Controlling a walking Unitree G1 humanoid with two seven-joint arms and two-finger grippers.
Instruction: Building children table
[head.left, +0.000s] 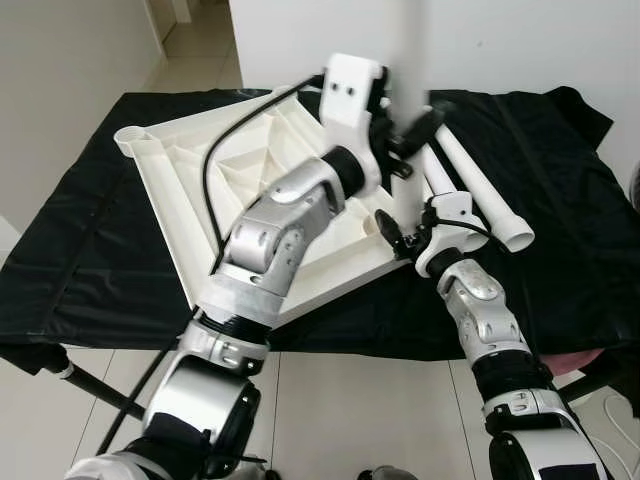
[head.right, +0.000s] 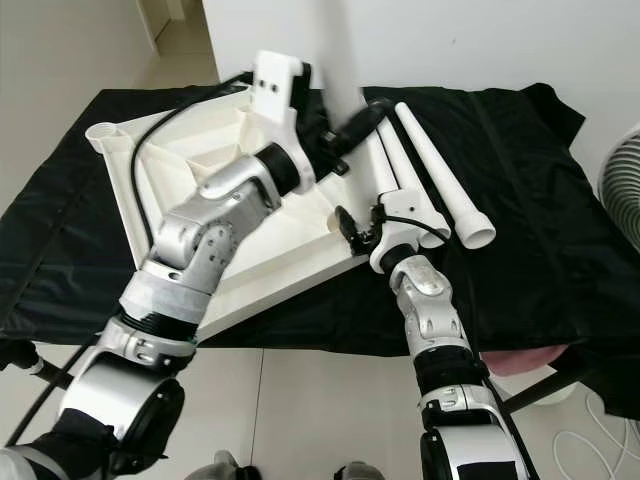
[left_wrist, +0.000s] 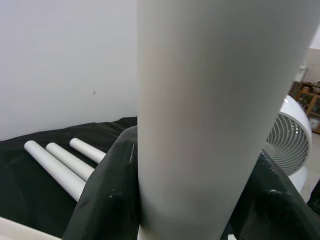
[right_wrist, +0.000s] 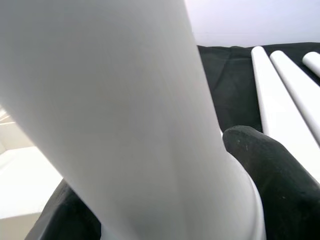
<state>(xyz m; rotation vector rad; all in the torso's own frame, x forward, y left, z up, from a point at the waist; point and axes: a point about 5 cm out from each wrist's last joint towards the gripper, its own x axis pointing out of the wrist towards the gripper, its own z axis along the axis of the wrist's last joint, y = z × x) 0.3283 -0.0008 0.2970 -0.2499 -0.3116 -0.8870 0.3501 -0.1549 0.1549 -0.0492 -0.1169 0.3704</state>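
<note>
— Two grippers are seen at one upright white table leg (head.left: 405, 60); how are the fingers set?

— The left gripper (head.left: 408, 140) is closed on the leg well above its foot, a black finger (left_wrist: 107, 200) being pressed to each side of the tube. The right gripper (head.left: 397, 230) is clamped on the same leg lower down, just beside the corner of the upturned white tabletop (head.left: 200, 170), with one finger (right_wrist: 270, 175) laid against the flared base.

— And where are the other parts found?

— Beyond the right gripper's fingers, three more white legs (head.right: 440, 170) are laid side by side on the black cloth (head.left: 560, 200), close together. The tabletop is rested underside-up on the same cloth, to the left of both grippers.
</note>
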